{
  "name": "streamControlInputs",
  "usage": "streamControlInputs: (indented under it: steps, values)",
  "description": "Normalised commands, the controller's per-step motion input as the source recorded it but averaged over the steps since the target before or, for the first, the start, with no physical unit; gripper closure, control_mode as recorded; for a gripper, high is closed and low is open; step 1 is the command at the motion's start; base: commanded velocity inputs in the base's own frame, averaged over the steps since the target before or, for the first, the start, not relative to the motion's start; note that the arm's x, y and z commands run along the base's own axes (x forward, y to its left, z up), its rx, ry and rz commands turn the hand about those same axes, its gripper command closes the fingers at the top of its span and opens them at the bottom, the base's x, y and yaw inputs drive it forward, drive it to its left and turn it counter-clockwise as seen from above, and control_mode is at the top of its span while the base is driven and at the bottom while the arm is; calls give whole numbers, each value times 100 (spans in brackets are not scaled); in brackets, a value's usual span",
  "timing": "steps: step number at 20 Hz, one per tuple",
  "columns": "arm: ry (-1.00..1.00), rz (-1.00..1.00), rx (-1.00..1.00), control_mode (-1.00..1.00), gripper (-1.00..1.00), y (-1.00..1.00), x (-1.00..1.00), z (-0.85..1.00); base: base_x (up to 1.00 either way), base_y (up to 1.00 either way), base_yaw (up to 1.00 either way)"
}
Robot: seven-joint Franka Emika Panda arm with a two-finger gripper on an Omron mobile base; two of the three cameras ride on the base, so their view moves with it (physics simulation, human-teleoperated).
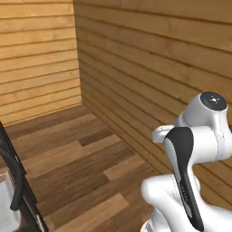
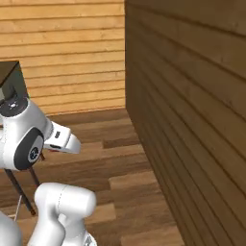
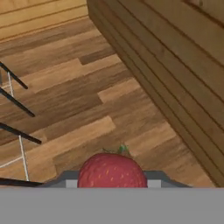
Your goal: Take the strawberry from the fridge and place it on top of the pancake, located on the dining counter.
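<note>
In the hand view a red strawberry [image 3: 111, 170] with a small green stalk sits at the bottom between my two finger tips. My gripper [image 3: 112, 181] is shut on it, and the berry hangs over a wooden plank floor. The white arm [image 1: 190, 154] rises folded at the lower right of the left base view, and the arm [image 2: 29, 134] also shows at the lower left of the right base view. The fridge and the pancake are out of view, but the end of the dining counter shows at the upper left of the right base view.
A wood-plank wall [image 3: 175, 57] runs close along the right, meeting another plank wall [image 1: 36, 54] in a corner ahead. Thin dark legs of a stool or frame [image 3: 17, 103] stand to the left. A dark boxy shape [image 2: 12, 79] sits at the upper left of the right base view.
</note>
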Motion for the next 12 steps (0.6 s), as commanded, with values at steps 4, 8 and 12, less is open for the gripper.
streamControlInputs:
  steps: [4, 8, 12]
  values:
    - [0, 0, 0, 100, 100, 0, 0, 0, 55, -19, 90]
    - [0, 0, 0, 100, 100, 0, 0, 0, 69, -26, 86]
    - [0, 0, 0, 100, 100, 0, 0, 0, 100, -46, 67]
